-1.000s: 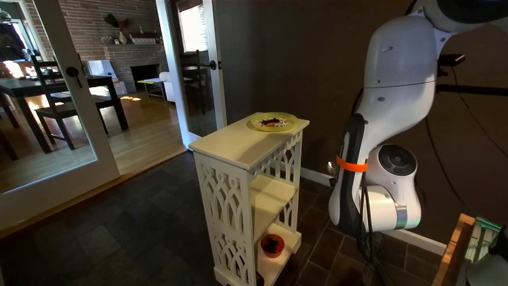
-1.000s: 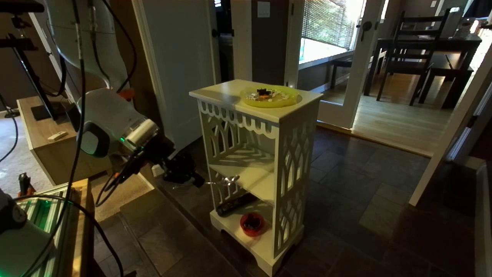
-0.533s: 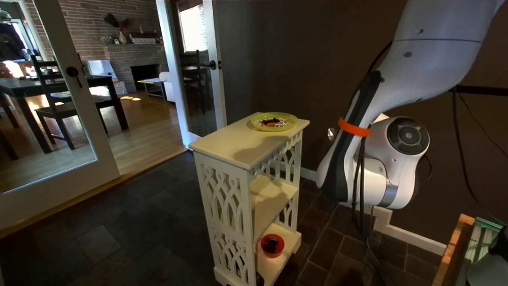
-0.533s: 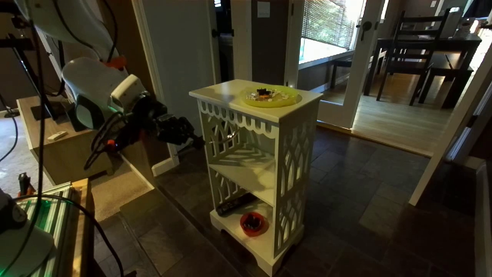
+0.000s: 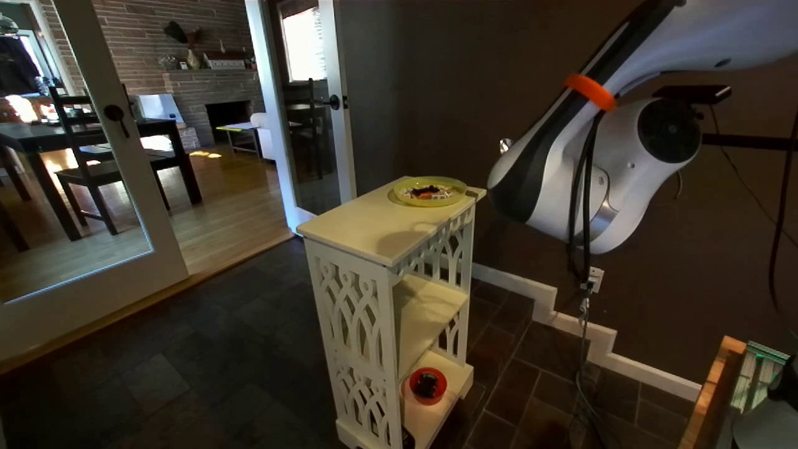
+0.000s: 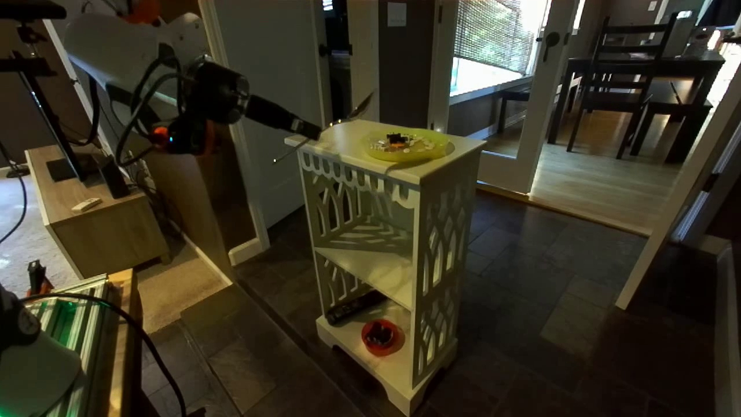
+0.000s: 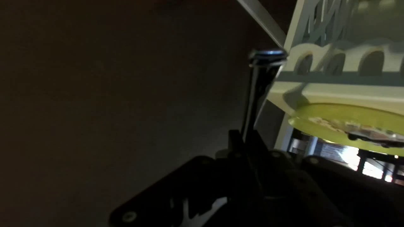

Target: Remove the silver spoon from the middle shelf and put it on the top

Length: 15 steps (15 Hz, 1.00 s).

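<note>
In exterior view, upper left: your gripper (image 6: 317, 132) pinches silver spoon (image 6: 360, 107) around mid-length, both ends free; held aloft near top (image 6: 347, 139), likely for clearing edge. Plate (image 6: 437, 145) takes top's right side; bare left presumably your target.

Plate (image 6: 437, 145) on top (image 6: 347, 146), bowl (image 6: 381, 350) below

Dark slate tile floor (image 5: 187, 374) meets hardwood (image 5: 243, 218) along its far edge, beside white-framed glass doors (image 5: 93, 296). Stepped white baseboard (image 5: 545, 304) follows the lower edge of a dark brown wall (image 5: 430, 93). Sunlight (image 5: 202, 153) lies near the hardwood's far edge by a stone fireplace (image 5: 193, 93); a black dining table (image 5: 37, 135) stands nearer; daylight glows through a slatted blind (image 6: 498, 35)
</note>
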### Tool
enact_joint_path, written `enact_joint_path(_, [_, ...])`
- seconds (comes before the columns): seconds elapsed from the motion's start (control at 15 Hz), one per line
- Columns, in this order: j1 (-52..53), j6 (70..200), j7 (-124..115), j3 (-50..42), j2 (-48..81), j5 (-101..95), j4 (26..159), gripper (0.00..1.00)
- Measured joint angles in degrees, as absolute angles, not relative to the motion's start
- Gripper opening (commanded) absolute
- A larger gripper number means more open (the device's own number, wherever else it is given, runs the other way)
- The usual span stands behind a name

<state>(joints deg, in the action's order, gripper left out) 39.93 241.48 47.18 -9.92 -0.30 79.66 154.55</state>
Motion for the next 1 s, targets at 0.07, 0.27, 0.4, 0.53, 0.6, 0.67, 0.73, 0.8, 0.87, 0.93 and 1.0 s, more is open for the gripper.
enact_joint_path(0.07, [37.56, 241.58, 50.5, -6.35, -1.06, 79.58, 153.54, 0.02])
enact_joint_path(0.27, [33.57, 241.09, 58.96, 4.37, -2.27, 79.59, 150.3, 0.02])
enact_joint_path(0.4, [32.17, 239.76, 64.19, 9.68, -2.25, 79.41, 147.55, 0.02])
enact_joint_path(0.53, [30.8, 236.51, 69.25, 13.39, -2.24, 77.89, 144.62, 0.02])
enact_joint_path(0.6, [29.97, 234.14, 71.38, 14.59, -2.25, 76.89, 143.19, 0.02])
enact_joint_path(0.67, [28.96, 231.35, 73.04, 15.4, -2.26, 75.7, 141.8, 0.02])
enact_joint_path(0.73, [27.93, 228.41, 74.23, 15.82, -2.26, 74.67, 140.55, 0.02])
enact_joint_path(0.8, [27.29, 225.09, 75.06, 15.46, -2.29, 73.65, 139.35, 0.02])
enact_joint_path(0.87, [26.86, 221.59, 75.38, 14.64, -2.31, 72.72, 138.29, 0.02])
enact_joint_path(0.93, [26.3, 217.95, 75.44, 13.81, -2.34, 71.84, 137.4, 0.02])
enact_joint_path(1.0, [25.68, 213.84, 75.33, 12.85, -2.37, 70.91, 136.6, 0.02])
